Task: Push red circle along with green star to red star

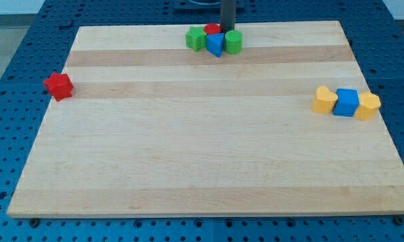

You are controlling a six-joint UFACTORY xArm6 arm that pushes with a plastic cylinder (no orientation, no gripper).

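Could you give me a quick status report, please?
My tip behind top cluster, at red circle. Green star alongside; blue block in front. Red star far left.

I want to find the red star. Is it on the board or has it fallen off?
On the board. The red star sits by the board's left edge, part of it hanging past the wood, nothing touching it.

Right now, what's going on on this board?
My tip is at the view's top edge, just behind a tight cluster: the red circle, a green block, a blue block and another green block. The red star sits alone at the view's left. Two yellow blocks flank a blue cube at the right.
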